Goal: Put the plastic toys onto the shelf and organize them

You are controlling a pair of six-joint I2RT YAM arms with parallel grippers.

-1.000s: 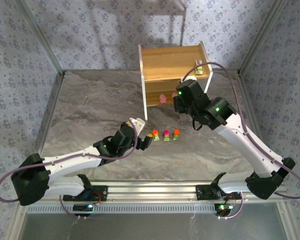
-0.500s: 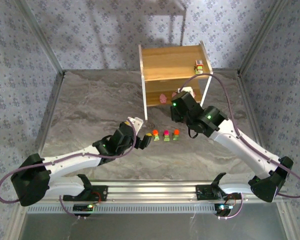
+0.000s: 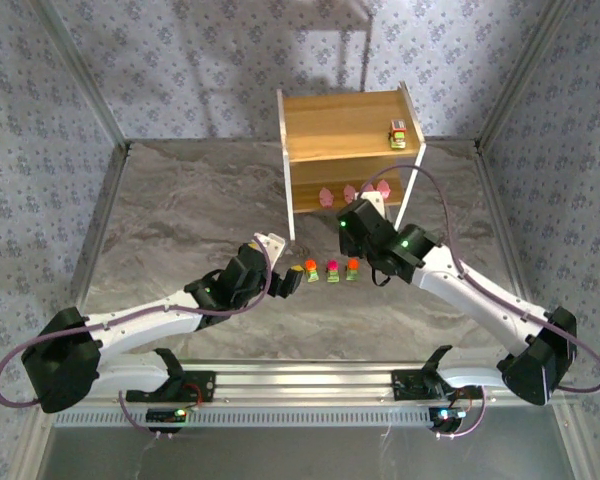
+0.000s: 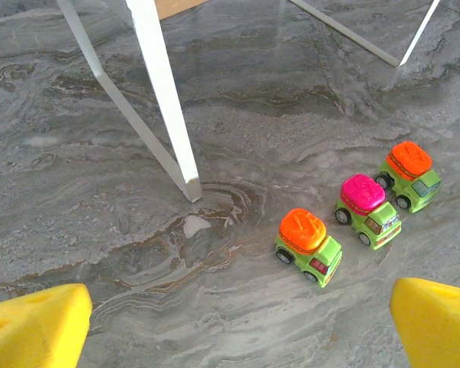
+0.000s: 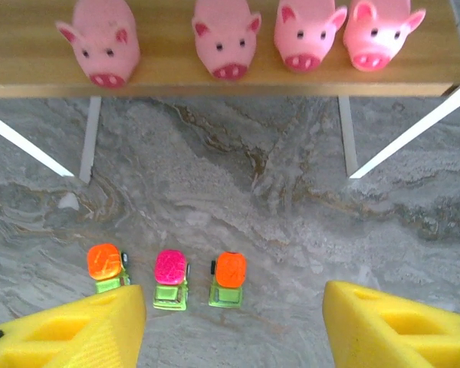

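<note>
Three toy cars stand in a row on the table: orange-topped (image 3: 311, 269), magenta-topped (image 3: 332, 270) and orange-topped (image 3: 352, 268). Another car (image 3: 397, 133) sits on the top tier of the shelf (image 3: 340, 125). Several pink pigs (image 5: 225, 46) line the lower tier (image 5: 169, 77). My right gripper (image 5: 234, 330) hangs open in front of the shelf, above the row of cars (image 5: 230, 276), with nothing between its yellow fingers. My left gripper (image 4: 238, 337) is open and empty just left of the cars (image 4: 310, 245), near a white shelf leg (image 4: 165, 92).
The shelf's white legs and side panels (image 3: 286, 190) stand close behind the cars. Metal frame posts (image 3: 100, 110) rise at the table's back corners. Bare marble tabletop (image 3: 180, 210) spreads to the left of the shelf.
My right arm has drawn back from the shelf's lower tier toward the row of cars, uncovering the pink pigs, and its jaws have widened slightly. The left arm has stayed put.
</note>
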